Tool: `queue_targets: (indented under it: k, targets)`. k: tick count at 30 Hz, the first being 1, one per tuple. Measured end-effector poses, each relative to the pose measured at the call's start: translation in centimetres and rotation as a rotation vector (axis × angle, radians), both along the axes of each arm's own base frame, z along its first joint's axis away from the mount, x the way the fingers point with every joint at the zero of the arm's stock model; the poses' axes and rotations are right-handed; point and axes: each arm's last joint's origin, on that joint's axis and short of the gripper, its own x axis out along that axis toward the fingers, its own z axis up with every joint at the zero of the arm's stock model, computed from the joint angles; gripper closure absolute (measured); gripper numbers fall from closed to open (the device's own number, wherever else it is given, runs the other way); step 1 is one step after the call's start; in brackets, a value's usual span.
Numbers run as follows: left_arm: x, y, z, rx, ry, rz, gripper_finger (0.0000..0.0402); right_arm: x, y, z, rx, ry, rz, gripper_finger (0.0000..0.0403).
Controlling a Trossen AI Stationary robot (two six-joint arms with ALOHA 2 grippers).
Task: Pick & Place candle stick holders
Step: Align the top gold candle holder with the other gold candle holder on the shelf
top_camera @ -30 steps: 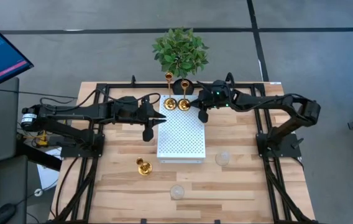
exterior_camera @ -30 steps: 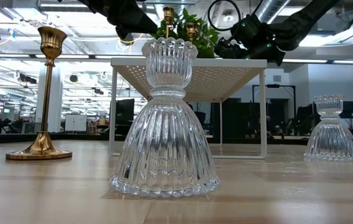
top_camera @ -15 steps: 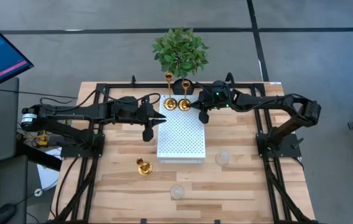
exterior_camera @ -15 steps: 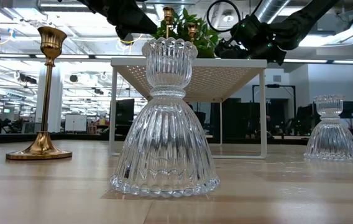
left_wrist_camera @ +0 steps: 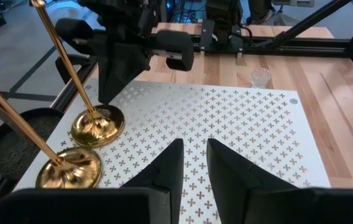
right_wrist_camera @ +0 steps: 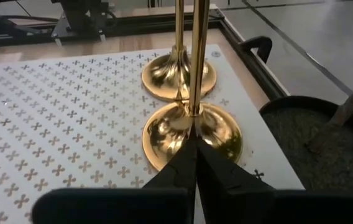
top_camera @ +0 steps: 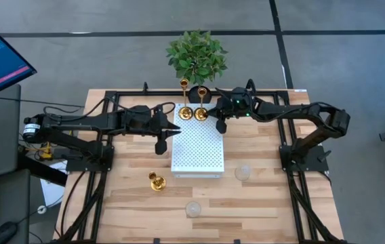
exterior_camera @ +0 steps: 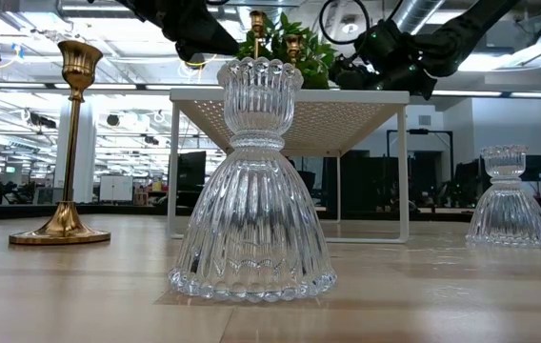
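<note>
Two gold holders (top_camera: 186, 112) (top_camera: 200, 113) stand upright on their round bases at the far edge of a white perforated stand (top_camera: 198, 152). A third gold holder (top_camera: 156, 181) stands on the table near the stand's left front corner. Two clear glass holders (top_camera: 243, 172) (top_camera: 193, 209) stand on the table in front. My right gripper (right_wrist_camera: 192, 144) is shut, low beside the nearer gold holder's base (right_wrist_camera: 192, 134), just short of its stem. My left gripper (left_wrist_camera: 195, 146) is slightly open and empty over the stand's left part. My right gripper's shut fingertips lie level, right at the rim of the gold holder's round base (right_wrist_camera: 164, 140), coming from the table's right side. I cannot tell whether they touch it. The stem is not between the fingers, and the holder stands upright on the stand.
A green potted plant (top_camera: 196, 55) stands just beyond the table's far edge, its dark pot (right_wrist_camera: 313, 137) close behind the gold holders. Black frame rails (top_camera: 111, 102) run along the table's sides. Bare wood lies at the front left and right.
</note>
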Motion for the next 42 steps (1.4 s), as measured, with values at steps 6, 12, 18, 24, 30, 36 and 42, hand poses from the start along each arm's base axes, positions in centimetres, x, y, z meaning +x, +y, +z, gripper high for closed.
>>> queue_targets:
  k: [6,12,18,24,30,36,42]
  targets:
    - [0.0,0.0,-0.1,-0.001,0.011,0.000,0.0330,-0.1,0.3,-0.1,-0.008,0.039,-0.041,0.0403]
    - [0.0,0.0,-0.1,-0.001,0.014,0.000,0.0330,-0.8,0.5,0.1,-0.002,0.098,-0.059,0.0403]
    - [0.0,0.0,-0.1,-0.001,0.015,0.000,0.0330,-0.7,0.5,-0.2,0.002,0.107,-0.058,0.0403]
    - [0.0,0.0,-0.1,-0.001,0.015,0.000,0.0330,0.1,0.1,-1.0,-0.008,0.077,-0.052,0.0403]
    - [0.0,0.0,-0.1,-0.001,0.015,0.000,0.0330,0.6,-0.1,-1.4,-0.006,0.060,-0.051,0.0403]
    - [0.0,0.0,-0.1,-0.001,0.015,0.000,0.0330,0.4,0.0,-1.0,-0.010,0.045,-0.053,0.0403]
    - [0.0,0.0,-0.1,-0.001,0.016,0.000,0.0330,0.4,0.2,-0.8,-0.006,0.031,-0.034,0.0403]
